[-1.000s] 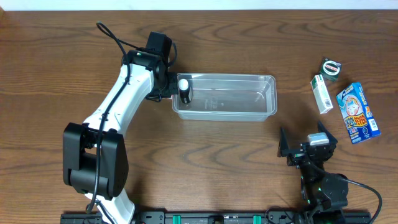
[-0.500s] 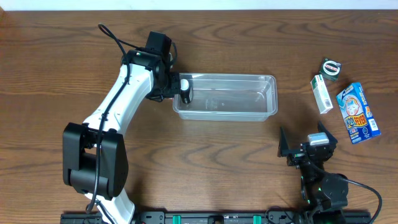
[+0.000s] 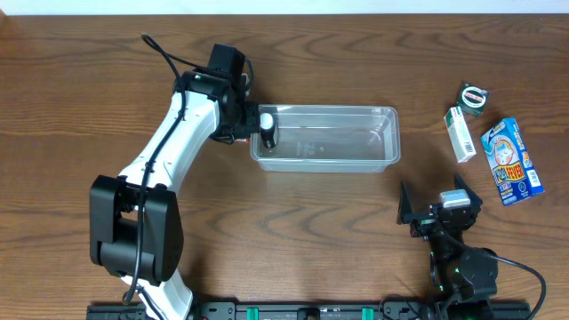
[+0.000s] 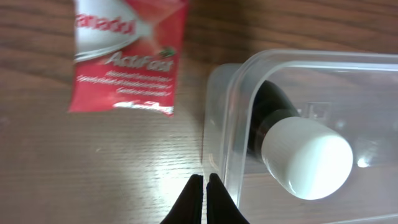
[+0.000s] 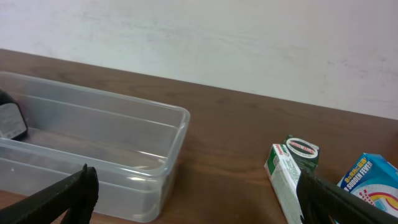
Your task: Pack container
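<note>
The container [image 3: 324, 138] is sitting on the bench [image 3: 80, 80] a little behind its middle, long side running left to right, with a dark bottle with a white cap [image 3: 267, 127] lying inside at its left end. The left fingers [image 4: 198, 199] are pressing together right at the outer edge of that end's rim. Whether any plastic is being caught between them cannot be told. Just beside that corner, on the bench, a red packet [image 4: 127, 56] is lying flat. The right fingers [image 5: 68, 196] are spreading wide and gripping nothing, hanging over about the middle of the bench's depth, close to the container's front right corner. Off to the right, a green-and-white box [image 3: 460, 133], a blue carton [image 3: 511, 162] and a small round item [image 3: 473, 95] are lying close together.
</note>
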